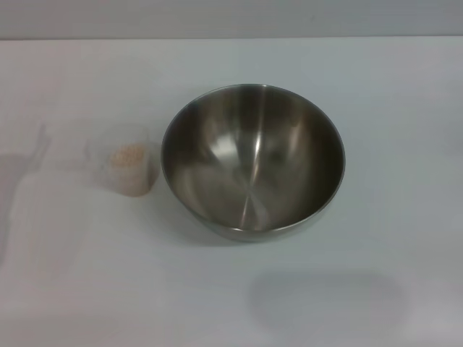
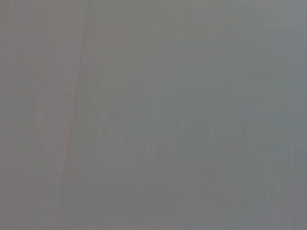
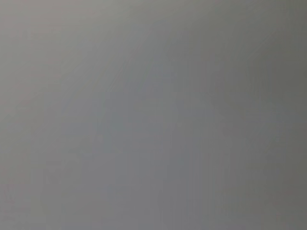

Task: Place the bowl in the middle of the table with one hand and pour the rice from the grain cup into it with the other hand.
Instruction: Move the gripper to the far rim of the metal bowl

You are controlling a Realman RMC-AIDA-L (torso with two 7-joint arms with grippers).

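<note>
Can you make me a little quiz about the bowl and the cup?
1. True or false: the rice is already in the bowl.
2. On which side of the bowl does the cup stand in the head view: A) the robot's left, B) the robot's right, C) inside it?
3. Fill in: both stand on the white ____.

Key: 1 false, the bowl is empty and the rice is in the cup; 2 A, standing apart from the bowl; 3 table. No gripper shows in any view.

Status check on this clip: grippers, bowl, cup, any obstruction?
Neither gripper in view. Large stainless-steel bowl mid-table, empty. Small clear plastic cup upright to its left, pale rice inside. Nothing between them.
</note>
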